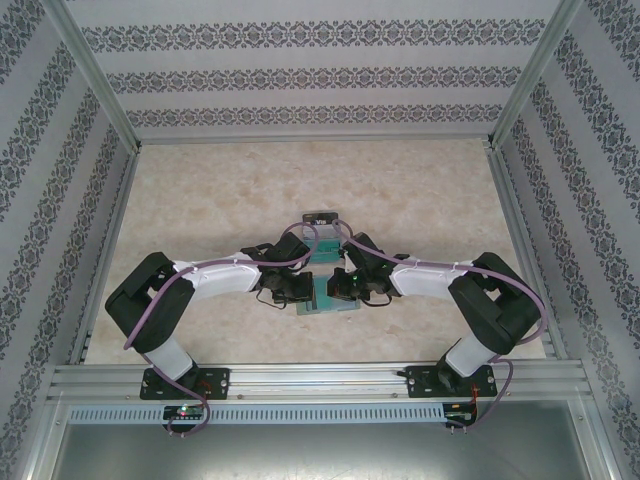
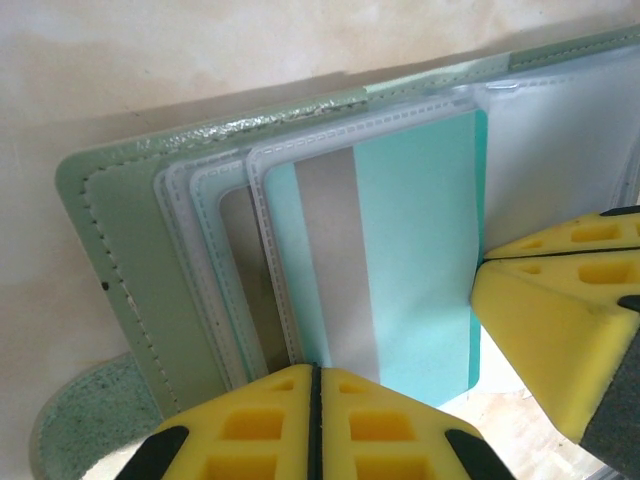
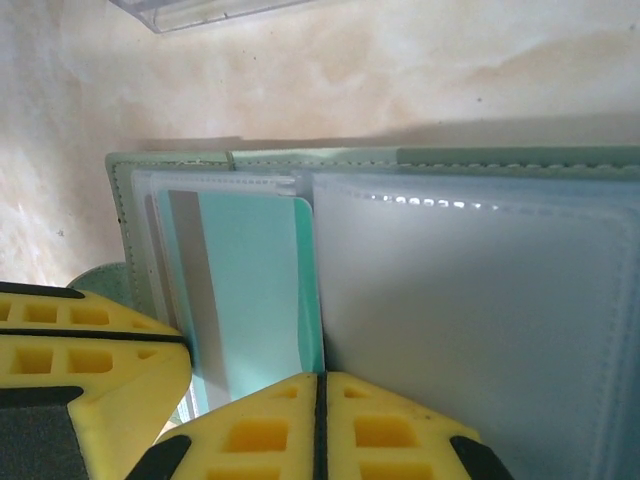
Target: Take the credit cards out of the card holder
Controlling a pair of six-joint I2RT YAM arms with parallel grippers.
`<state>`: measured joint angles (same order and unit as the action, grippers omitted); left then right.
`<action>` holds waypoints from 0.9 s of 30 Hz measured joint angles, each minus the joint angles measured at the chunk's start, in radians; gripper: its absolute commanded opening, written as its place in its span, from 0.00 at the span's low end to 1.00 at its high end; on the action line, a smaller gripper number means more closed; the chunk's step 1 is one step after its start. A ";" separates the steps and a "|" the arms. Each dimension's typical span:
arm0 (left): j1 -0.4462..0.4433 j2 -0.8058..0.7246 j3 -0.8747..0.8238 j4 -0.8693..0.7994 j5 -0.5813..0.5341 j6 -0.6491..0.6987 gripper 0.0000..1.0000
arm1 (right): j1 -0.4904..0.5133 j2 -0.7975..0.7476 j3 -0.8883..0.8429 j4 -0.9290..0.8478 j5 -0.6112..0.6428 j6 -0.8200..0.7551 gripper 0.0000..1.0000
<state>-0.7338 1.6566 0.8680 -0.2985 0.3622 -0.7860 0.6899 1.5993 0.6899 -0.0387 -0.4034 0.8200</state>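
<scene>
The grey-green card holder (image 1: 322, 298) (image 2: 120, 260) (image 3: 300, 160) lies open on the table between both arms. A teal credit card (image 2: 420, 250) (image 3: 255, 280) with a grey stripe sits in a clear sleeve of the left panel, its right edge sticking out toward the spine. Another card (image 2: 245, 270), greyish, shows in a sleeve behind it. My left gripper (image 1: 298, 290) (image 2: 315, 372) (image 3: 186, 340) is shut, its tips on the sleeve's near edge. My right gripper (image 1: 342, 285) (image 3: 320, 378) (image 2: 480, 262) is shut exactly on the teal card's exposed right edge.
A small clear tray (image 3: 200, 12) (image 1: 322, 216) with dark and teal contents sits just beyond the holder. The right panel's empty sleeves (image 3: 480, 320) lie under the right gripper. The marble tabletop (image 1: 200, 200) is fenced by aluminium rails and patterned walls.
</scene>
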 measured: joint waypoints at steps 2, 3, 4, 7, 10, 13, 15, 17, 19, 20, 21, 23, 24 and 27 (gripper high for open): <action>0.000 0.000 0.000 0.000 0.000 0.000 0.00 | -0.012 -0.002 -0.011 0.014 -0.011 0.000 0.00; 0.000 0.000 0.000 0.000 0.000 0.000 0.00 | -0.017 -0.006 -0.016 0.016 -0.014 0.000 0.00; 0.000 0.000 0.000 0.000 0.000 0.000 0.00 | -0.021 -0.010 -0.021 0.020 -0.018 -0.001 0.00; 0.000 0.000 0.000 0.000 0.000 0.000 0.00 | -0.042 -0.033 -0.041 0.021 -0.022 -0.005 0.00; 0.000 0.000 0.000 0.000 0.000 0.000 0.00 | -0.061 -0.047 -0.054 0.021 -0.025 -0.008 0.00; 0.000 0.000 0.000 0.000 0.000 0.000 0.00 | -0.067 -0.051 -0.058 0.020 -0.027 -0.009 0.00; 0.000 0.000 0.000 0.000 0.000 0.000 0.00 | -0.067 -0.052 -0.058 0.021 -0.032 -0.012 0.00; 0.000 0.000 0.000 0.000 0.000 0.000 0.00 | -0.066 -0.052 -0.058 0.021 -0.037 -0.013 0.16; 0.000 0.001 0.001 0.000 0.000 0.000 0.00 | -0.066 -0.052 -0.058 0.022 -0.044 -0.013 0.19; 0.000 0.002 0.002 0.000 0.000 0.000 0.00 | -0.066 -0.052 -0.058 0.024 -0.048 -0.014 0.20; 0.000 0.003 0.002 0.000 0.000 0.000 0.00 | -0.066 -0.051 -0.058 0.028 -0.051 -0.015 0.21; 0.000 0.005 0.004 0.000 0.000 0.000 0.00 | -0.066 -0.042 -0.057 0.035 -0.058 -0.015 0.21; 0.000 0.005 0.005 0.000 0.000 0.000 0.00 | -0.066 -0.034 -0.057 0.040 -0.062 -0.015 0.20; 0.000 0.008 0.007 0.000 0.002 0.000 0.00 | -0.069 -0.015 -0.050 0.057 -0.084 -0.015 0.16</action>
<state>-0.7338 1.6642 0.8753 -0.2989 0.3641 -0.7860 0.6212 1.5841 0.6403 0.0185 -0.4873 0.8051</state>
